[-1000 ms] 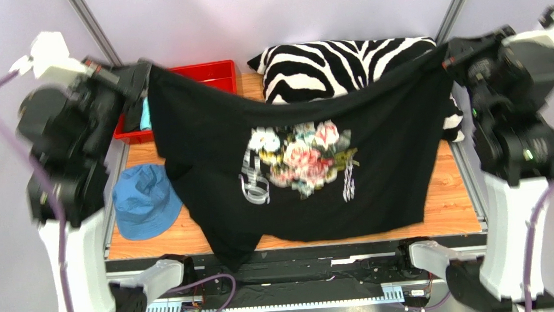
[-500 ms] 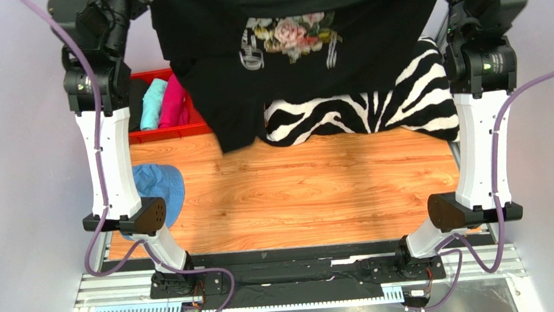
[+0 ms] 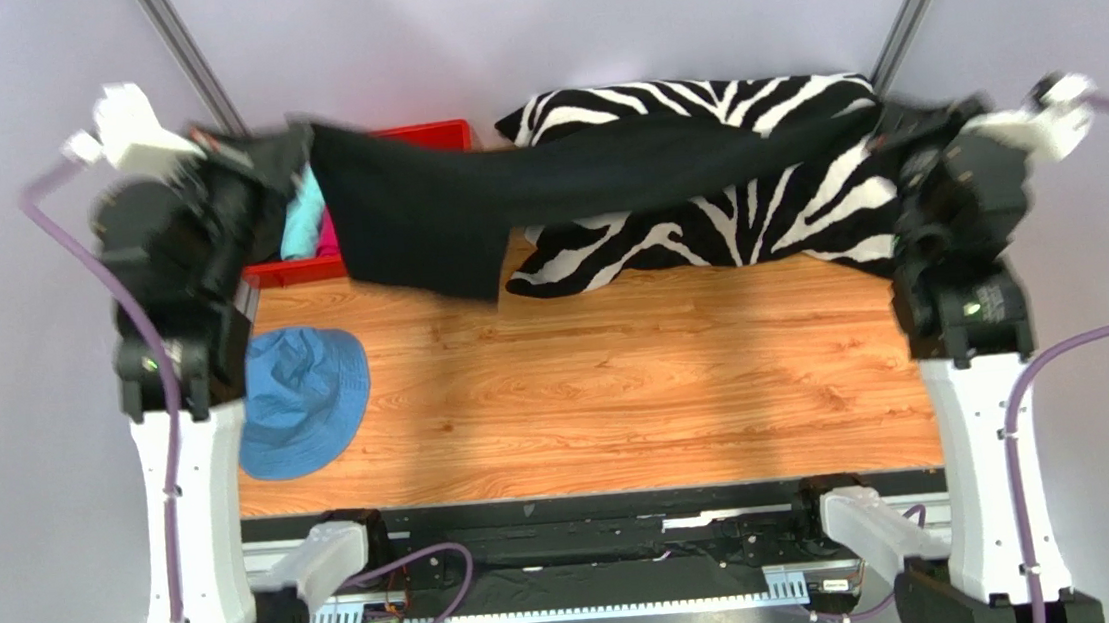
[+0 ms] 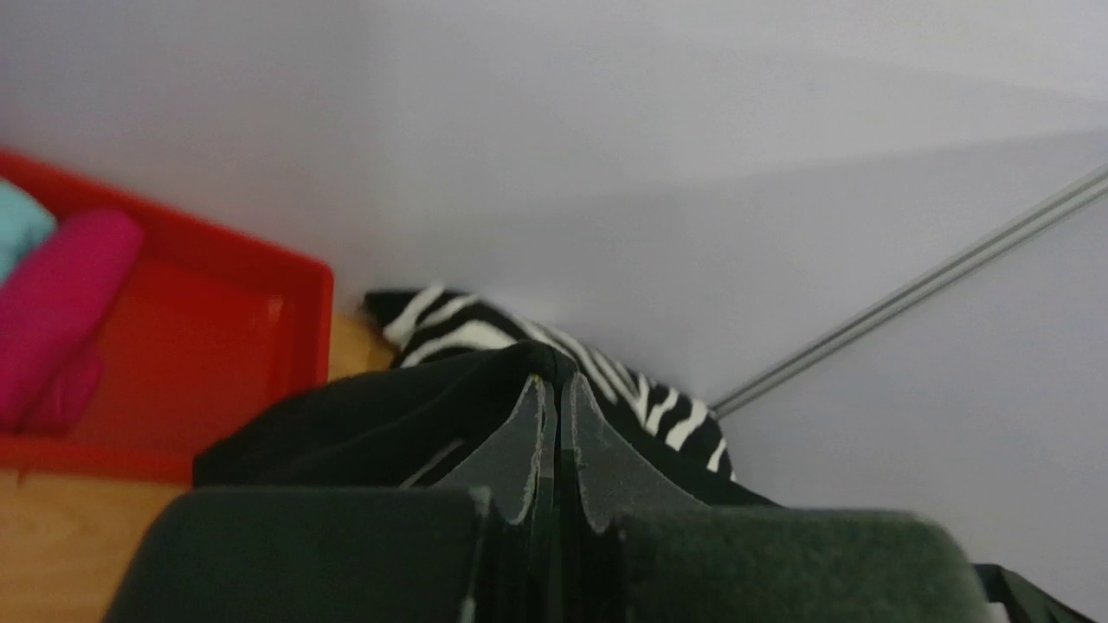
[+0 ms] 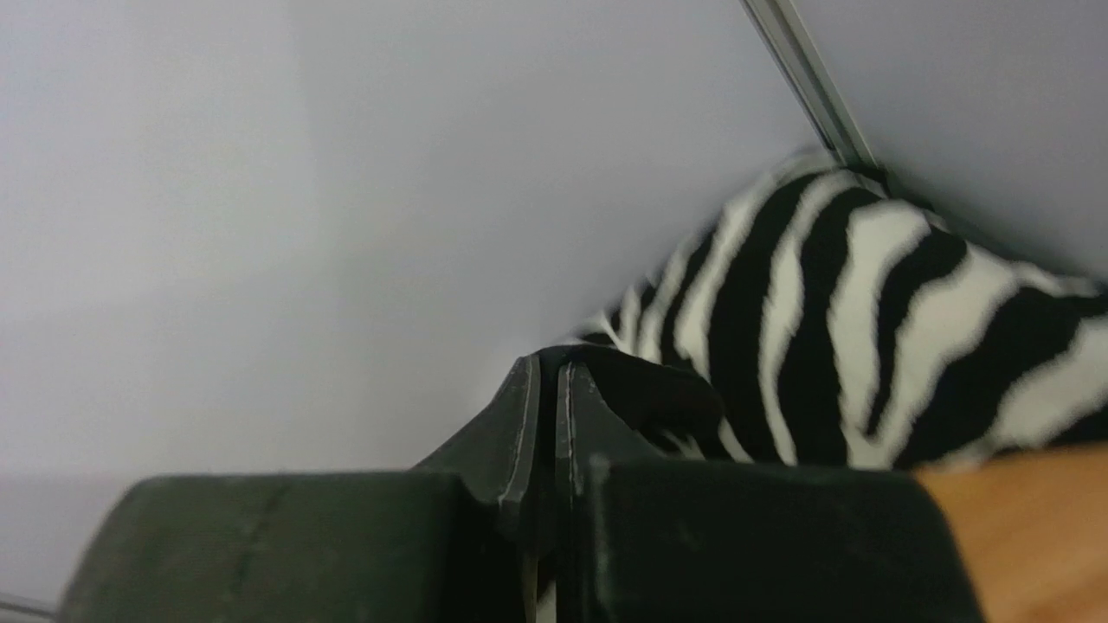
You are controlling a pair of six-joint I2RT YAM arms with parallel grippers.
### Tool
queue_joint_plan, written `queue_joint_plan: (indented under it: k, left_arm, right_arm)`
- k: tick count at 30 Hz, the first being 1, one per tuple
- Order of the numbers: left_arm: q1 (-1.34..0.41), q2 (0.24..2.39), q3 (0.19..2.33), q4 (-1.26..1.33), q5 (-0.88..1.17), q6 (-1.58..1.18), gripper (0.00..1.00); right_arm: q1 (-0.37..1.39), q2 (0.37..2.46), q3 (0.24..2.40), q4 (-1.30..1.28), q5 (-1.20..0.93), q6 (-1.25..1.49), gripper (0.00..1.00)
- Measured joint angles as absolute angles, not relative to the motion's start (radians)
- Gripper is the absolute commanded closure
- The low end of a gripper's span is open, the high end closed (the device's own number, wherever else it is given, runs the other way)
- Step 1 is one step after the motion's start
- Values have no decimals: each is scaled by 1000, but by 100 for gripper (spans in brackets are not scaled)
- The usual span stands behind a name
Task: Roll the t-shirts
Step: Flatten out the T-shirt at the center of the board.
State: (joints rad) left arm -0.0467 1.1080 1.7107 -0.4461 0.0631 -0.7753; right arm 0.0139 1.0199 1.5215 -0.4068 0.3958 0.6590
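The large black t-shirt [image 3: 416, 211] hangs stretched between my two grippers at the back of the table, above the zebra pillow. Its print does not show. One loose flap droops toward the table on the left. My left gripper [image 3: 293, 142] is shut on the shirt's left end, and black cloth [image 4: 390, 415] bunches round its tips [image 4: 559, 383]. My right gripper [image 3: 891, 124] is shut on the right end, with a fold of the cloth [image 5: 657, 390] at its tips [image 5: 557, 366]. A teal t-shirt [image 3: 300, 221] and a pink one [image 4: 59, 312] lie rolled in the red bin.
The red bin [image 3: 425, 138] stands at the back left. A zebra-striped pillow [image 3: 749, 227] lies across the back, under the shirt. A blue bucket hat [image 3: 297, 402] sits on the wooden table [image 3: 597, 383] near the left arm. Grey walls close in behind.
Both arms swung the black shirt up and toward the back, then came down. It hung spread with its print facing the camera; now it is a narrow band over the pillow.
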Motion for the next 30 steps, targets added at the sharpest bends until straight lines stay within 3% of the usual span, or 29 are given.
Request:
queue_joint_plan:
  k: [7,11,22,30]
  left_arm:
    - [-45,809,919,-577,110,-872,100]
    - [-45,673,689,-722,106,-910,100]
    - [-45,379,540,-925,55,-1012,100]
    - [-45,382,671,-1045,-1,-1016,100]
  right_arm:
    - [14,839,880,-595,297,737,100]
    - [14,797,698,-722,250,764,100]
    - [12,762,591,-894,234,869,100]
    - [12,752,763,-1122,330,956,100]
